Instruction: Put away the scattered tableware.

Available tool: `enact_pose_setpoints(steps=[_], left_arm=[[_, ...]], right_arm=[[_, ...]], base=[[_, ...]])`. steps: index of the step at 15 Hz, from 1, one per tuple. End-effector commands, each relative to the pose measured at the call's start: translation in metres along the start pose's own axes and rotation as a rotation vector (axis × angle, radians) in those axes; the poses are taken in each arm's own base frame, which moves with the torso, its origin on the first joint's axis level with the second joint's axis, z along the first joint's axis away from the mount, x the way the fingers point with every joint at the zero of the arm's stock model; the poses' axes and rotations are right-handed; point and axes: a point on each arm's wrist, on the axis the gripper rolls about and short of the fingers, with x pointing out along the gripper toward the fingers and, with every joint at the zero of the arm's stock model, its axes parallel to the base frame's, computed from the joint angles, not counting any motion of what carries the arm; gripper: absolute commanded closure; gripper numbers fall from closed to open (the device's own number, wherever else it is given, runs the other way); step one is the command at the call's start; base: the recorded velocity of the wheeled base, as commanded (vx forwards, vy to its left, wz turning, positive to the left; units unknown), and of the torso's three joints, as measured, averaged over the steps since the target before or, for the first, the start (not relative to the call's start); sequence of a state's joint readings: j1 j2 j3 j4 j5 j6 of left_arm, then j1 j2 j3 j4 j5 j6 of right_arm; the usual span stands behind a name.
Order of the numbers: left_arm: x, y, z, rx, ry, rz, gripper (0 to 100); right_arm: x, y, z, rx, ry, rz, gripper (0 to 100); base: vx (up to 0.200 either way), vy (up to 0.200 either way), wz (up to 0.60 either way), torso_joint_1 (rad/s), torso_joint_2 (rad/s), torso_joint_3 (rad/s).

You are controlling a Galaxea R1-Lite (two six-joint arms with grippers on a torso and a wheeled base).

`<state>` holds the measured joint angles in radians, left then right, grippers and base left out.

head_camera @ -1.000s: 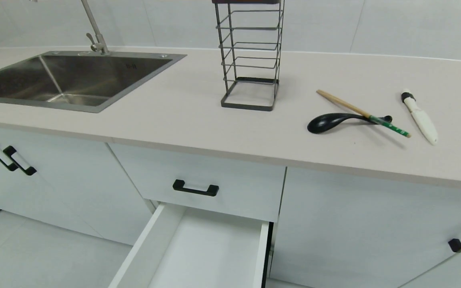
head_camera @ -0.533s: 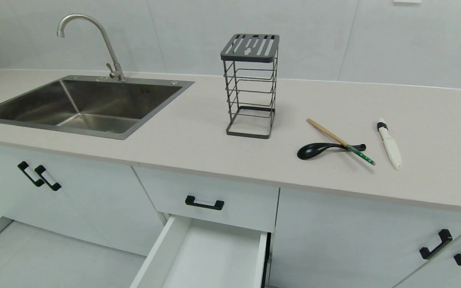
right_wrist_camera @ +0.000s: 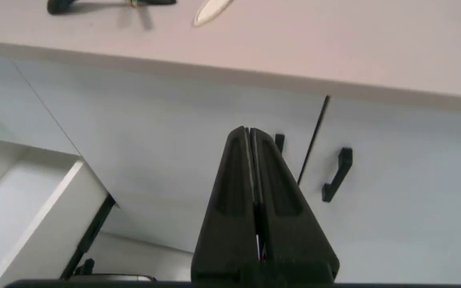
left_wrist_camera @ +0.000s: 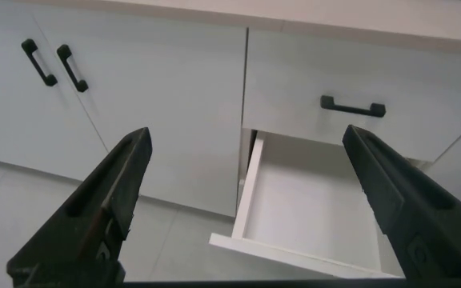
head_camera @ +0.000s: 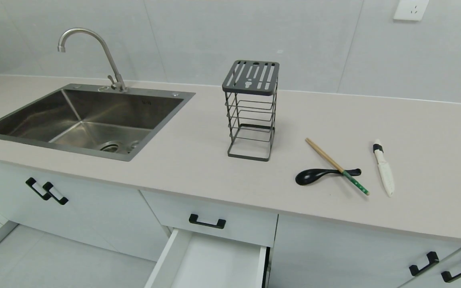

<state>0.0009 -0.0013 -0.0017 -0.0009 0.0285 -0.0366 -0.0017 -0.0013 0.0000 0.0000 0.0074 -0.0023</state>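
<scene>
Over on the counter [head_camera: 198,160], right of the wire rack [head_camera: 250,112]: black spoon [head_camera: 308,177], green-tipped chopsticks [head_camera: 336,166] crossing its handle, white knife [head_camera: 384,172] just beside, not touching. Print on the green tips too small to read. Down below, drawer [head_camera: 210,264] pulled open. Left gripper [left_wrist_camera: 245,136] spread wide, holding nothing, facing that drawer. Right gripper [right_wrist_camera: 250,140] pressed closed, empty, before the cabinet doors [right_wrist_camera: 390,160].

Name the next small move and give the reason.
Probably move the right gripper above the counter and open it. It is shut, in front of the counter, while the spoon, chopsticks and knife lie on top.
</scene>
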Motion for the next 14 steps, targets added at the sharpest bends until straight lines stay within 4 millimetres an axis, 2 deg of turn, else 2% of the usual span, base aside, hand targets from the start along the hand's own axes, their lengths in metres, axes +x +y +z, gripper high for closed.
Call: enact_pose_setpoints(steps=[1, 7, 8, 14], left_arm=[[0.0001, 0.0000, 0.0001, 0.000, 0.001, 0.001, 0], [0.0001, 0.0000, 0.0001, 0.000, 0.001, 0.001, 0], [0.0001, 0.0000, 0.0001, 0.000, 0.001, 0.001, 0], [0.0001, 0.0000, 0.0001, 0.000, 0.001, 0.001, 0]], right_arm=[[0.0001, 0.0000, 0.0000, -0.005, 0.001, 0.000, 100], [0.0002, 0.0002, 0.0001, -0.019, 0.003, 0.011, 100], [0.0002, 0.0002, 0.0001, -0.019, 0.003, 0.011, 0], [0.0001, 0.0002, 0.0007, -0.021, -0.005, 0.011, 0]], base=[[0.000, 0.000, 0.00, 0.286, -0.53, -0.251], [0.000, 0.000, 0.00, 0.290, -0.56, -0.269], [0.000, 0.000, 0.00, 0.168, -0.32, -0.159], [0.000, 0.000, 0.00, 0.030, -0.06, -0.027]])
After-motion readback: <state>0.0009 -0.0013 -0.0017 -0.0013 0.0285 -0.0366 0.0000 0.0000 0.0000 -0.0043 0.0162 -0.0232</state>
